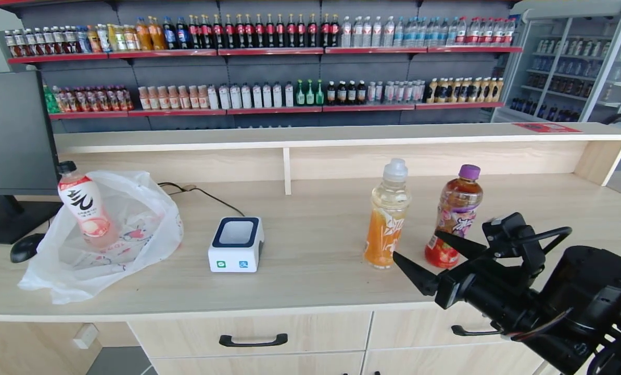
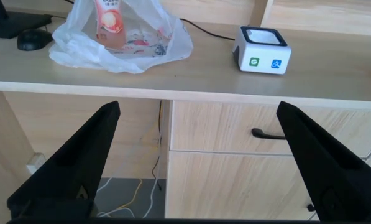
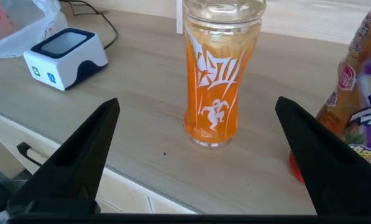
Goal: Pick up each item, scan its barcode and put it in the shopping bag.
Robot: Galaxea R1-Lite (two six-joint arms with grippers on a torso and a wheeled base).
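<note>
Right wrist view: I've got the orange bottle (image 3: 211, 74) upright on the desk (image 3: 135, 124), straight ahead of the gap between my right gripper's (image 1: 415, 244) fingers, which are spread wide and clear of it. The purple-capped bottle (image 1: 455, 219) stands just right of it. The scanner (image 1: 236, 244) is well off to the left. The shopping bag (image 1: 154, 224) lies farther left with a pink bottle (image 1: 84, 203) inside. My left gripper (image 2: 197, 106) has its fingers spread, below the desk edge.

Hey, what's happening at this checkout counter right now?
A robot is checking out drinks. A pink bottle stands in the shopping bag. The right gripper is open in front of the orange bottle, holding nothing; the purple-capped bottle stands beside it. The scanner sits between bag and bottles. The left gripper is open, low before the drawers.
</note>
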